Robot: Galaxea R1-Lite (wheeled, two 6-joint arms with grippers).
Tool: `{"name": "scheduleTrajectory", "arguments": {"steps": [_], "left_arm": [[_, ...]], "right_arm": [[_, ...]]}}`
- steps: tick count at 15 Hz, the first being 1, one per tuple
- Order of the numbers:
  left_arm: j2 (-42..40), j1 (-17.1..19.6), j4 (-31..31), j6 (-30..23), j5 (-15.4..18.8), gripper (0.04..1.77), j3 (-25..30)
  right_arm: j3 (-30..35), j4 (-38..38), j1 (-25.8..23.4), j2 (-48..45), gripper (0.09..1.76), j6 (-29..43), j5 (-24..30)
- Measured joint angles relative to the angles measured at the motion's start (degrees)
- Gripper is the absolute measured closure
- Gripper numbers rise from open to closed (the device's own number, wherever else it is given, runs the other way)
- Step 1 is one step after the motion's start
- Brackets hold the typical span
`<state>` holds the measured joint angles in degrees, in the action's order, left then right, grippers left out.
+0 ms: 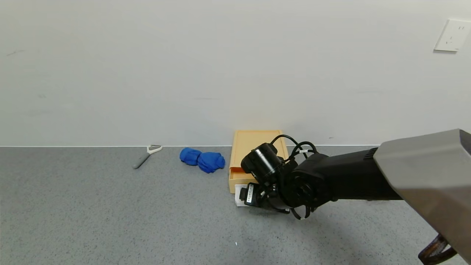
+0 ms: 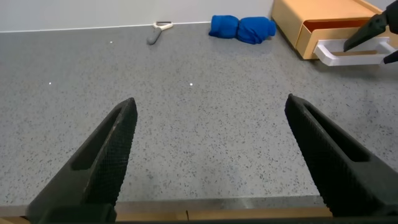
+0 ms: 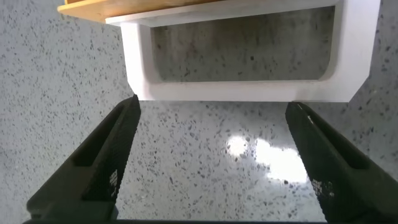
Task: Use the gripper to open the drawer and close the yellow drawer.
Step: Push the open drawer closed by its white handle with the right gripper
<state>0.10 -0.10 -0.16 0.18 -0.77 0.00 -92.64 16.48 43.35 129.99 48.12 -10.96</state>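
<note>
A flat yellow box lies on the grey table by the wall. Its drawer sticks out a little at the near end and carries a white loop handle. My right gripper hangs over that handle. In the right wrist view the gripper is open and empty, its fingertips just short of the handle, not around it. The left wrist view shows the box, the handle and the right fingers far off. My left gripper is open and empty over the table's near edge.
A crumpled blue cloth lies just left of the box, and a grey-handled peeler lies further left by the wall. Both also show in the left wrist view, the cloth and the peeler. A white wall socket is at the upper right.
</note>
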Motion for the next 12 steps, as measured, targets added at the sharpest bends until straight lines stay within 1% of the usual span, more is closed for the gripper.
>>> {"name": "scheduleTrajectory", "arguments": {"steps": [12], "left_arm": [[0.0, 0.0, 0.0, 0.0, 0.0, 0.09, 0.0]], "right_arm": [[-6.9, 0.0, -3.0, 4.2, 0.14, -4.3, 0.1]]}}
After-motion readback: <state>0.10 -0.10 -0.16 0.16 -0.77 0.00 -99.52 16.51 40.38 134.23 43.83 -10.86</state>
